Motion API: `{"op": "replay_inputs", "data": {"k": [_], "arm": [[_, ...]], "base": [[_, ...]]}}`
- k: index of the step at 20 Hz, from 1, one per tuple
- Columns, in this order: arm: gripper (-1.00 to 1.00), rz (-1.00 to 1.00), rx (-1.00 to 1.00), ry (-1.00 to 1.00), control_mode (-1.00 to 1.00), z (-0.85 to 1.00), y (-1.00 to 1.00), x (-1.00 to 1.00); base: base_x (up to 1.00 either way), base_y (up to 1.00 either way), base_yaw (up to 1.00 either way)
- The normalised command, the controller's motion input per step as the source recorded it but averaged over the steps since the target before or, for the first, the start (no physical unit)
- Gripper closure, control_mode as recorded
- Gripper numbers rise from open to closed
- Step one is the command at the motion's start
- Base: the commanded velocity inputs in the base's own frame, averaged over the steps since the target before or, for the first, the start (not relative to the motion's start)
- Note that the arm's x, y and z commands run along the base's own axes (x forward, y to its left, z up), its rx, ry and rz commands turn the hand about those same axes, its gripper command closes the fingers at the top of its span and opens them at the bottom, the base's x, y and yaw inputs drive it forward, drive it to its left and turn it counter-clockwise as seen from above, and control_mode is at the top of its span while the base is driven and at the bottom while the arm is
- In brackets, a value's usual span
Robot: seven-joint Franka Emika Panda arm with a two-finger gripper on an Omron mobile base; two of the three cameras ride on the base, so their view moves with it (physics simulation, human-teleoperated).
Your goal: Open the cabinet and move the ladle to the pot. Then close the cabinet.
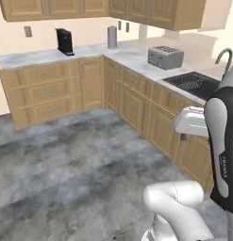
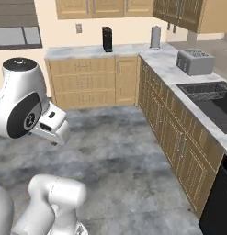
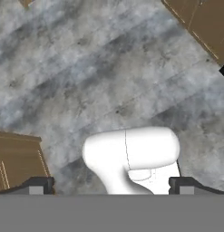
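Observation:
My gripper (image 3: 111,186) points down at the grey floor, its two dark fingertips (image 3: 38,185) wide apart with nothing between them. The white hand (image 1: 191,121) hangs high over the open floor, well away from the counter; it also shows at the left (image 2: 53,125). Light-wood wall cabinets (image 1: 155,12) with grey bar handles run along the top of both base views (image 2: 92,7), all doors shut. I cannot tell which of them is the cabinet. The ladle is hidden and the pot is out of view.
On the L-shaped counter stand a black coffee machine (image 1: 64,41), a grey canister (image 1: 112,36) and a toaster (image 1: 165,56). A dark sink (image 1: 194,84) with a faucet (image 1: 224,57) lies at the right. Low cabinets (image 2: 82,85) line the walls. A black appliance front (image 2: 218,202) stands at the lower right.

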Motion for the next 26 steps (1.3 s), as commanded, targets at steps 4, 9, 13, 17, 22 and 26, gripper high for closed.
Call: {"op": "replay_inputs", "data": {"k": [4,9,13,17,22,26], "arm": [[-1.0,0.0,0.0,0.0,1.0,0.0,0.0,0.0],[-1.0,0.0,0.0,0.0,1.0,0.0,0.0,0.0],[-1.0,0.0,0.0,0.0,1.0,0.0,0.0,0.0],[-1.0,0.0,0.0,0.0,1.0,0.0,0.0,0.0],[-1.0,0.0,0.0,0.0,1.0,0.0,0.0,0.0],[-1.0,0.0,0.0,0.0,1.0,0.0,0.0,0.0]], "base": [[-0.08,-0.18,-0.89],[-0.07,-0.13,-0.88],[-0.02,-0.12,-0.86],[0.0,-0.03,-0.75],[0.31,0.23,-0.47],[0.69,0.71,-0.22]]}}
